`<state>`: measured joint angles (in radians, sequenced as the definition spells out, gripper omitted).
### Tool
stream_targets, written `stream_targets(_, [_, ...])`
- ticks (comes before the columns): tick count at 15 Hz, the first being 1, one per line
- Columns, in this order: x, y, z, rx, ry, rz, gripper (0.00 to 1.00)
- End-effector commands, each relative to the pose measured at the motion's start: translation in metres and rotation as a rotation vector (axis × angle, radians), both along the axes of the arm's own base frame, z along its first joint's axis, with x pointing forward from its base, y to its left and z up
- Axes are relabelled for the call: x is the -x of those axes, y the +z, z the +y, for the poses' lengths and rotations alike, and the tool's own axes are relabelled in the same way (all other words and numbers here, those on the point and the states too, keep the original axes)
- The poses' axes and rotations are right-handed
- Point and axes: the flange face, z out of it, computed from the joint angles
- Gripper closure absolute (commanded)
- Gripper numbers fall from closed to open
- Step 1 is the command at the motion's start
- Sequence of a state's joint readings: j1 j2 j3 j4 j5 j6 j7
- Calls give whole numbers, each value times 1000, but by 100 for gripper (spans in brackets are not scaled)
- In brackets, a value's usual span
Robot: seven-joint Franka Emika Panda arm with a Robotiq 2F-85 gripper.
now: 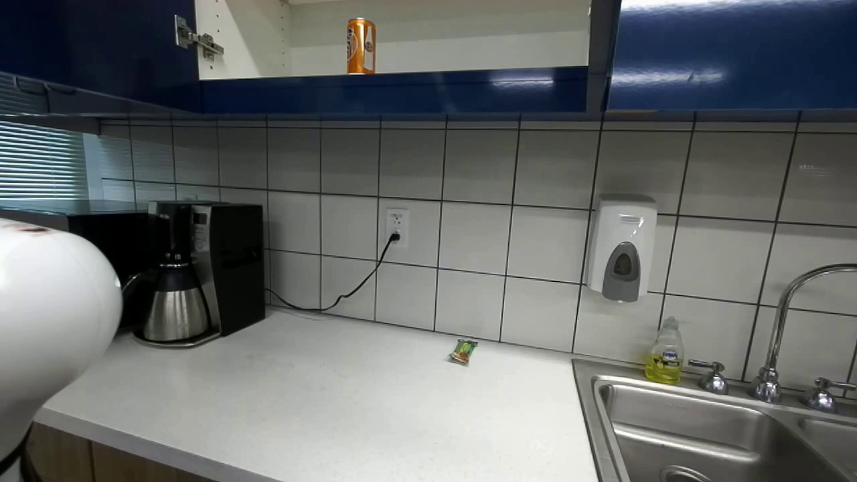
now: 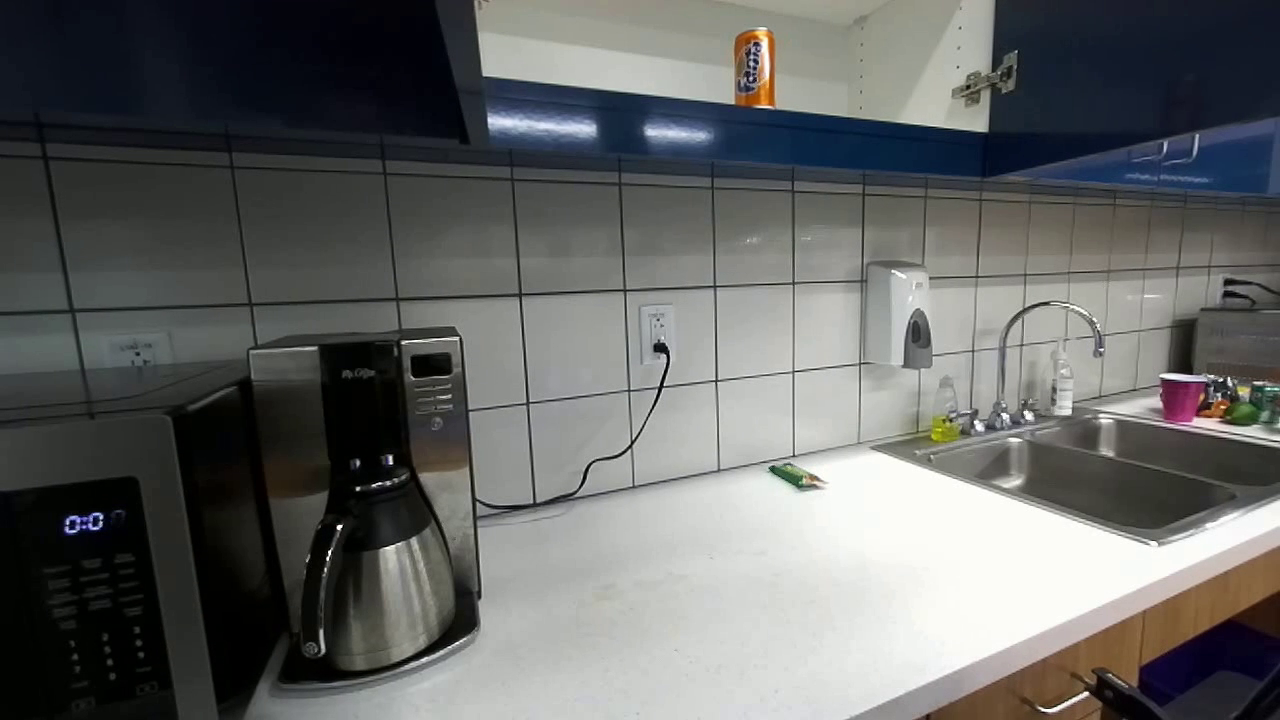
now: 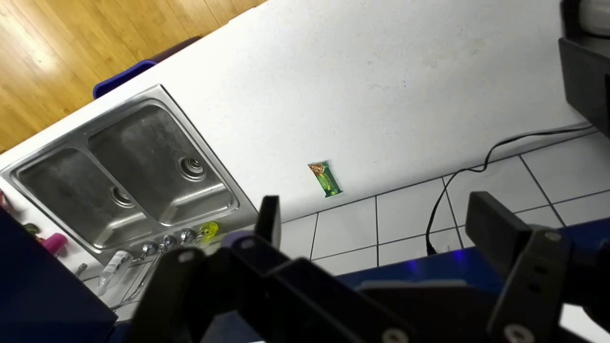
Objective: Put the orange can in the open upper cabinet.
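The orange can [image 1: 361, 47] stands upright on the shelf of the open upper cabinet [image 1: 428, 95], near the front edge of its pale interior. In an exterior view the same can [image 2: 754, 68] shows its logo above the cabinet's glossy dark blue front strip [image 2: 680, 128]. My gripper [image 3: 375, 214] shows only in the wrist view. Its two black fingers are wide apart with nothing between them. It points down over the counter, with a blue cabinet edge [image 3: 414, 271] behind the fingers. The can is out of the wrist view. Both exterior views miss the gripper.
A green packet [image 1: 463, 351] lies on the white counter [image 1: 335, 402]. A coffee maker [image 2: 365, 500] and a microwave [image 2: 130, 540] stand at one end, a sink [image 2: 1090, 470] at the other. Open cabinet doors [image 1: 100, 53] jut outward. A white arm part [image 1: 53, 321] shows.
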<state>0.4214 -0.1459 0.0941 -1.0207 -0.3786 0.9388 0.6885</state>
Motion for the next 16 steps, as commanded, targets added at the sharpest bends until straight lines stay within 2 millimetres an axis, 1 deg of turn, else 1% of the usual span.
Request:
stream_targets(1, [11, -30, -5, 5, -4, 22, 0])
stream_targets(5, [14, -69, -1, 39, 30, 50, 0])
stream_targets(6, [13, -80, 3, 56, 40, 56, 0])
stream_targets(8, [12, -107, 5, 72, 56, 66, 0])
stream_targets(10, [10, -136, 3, 76, 53, 81, 0])
stream_targets(14, [8, -201, -14, 80, 44, 110, 0])
stream_targets(16, [7, -226, -23, 90, 30, 123, 0])
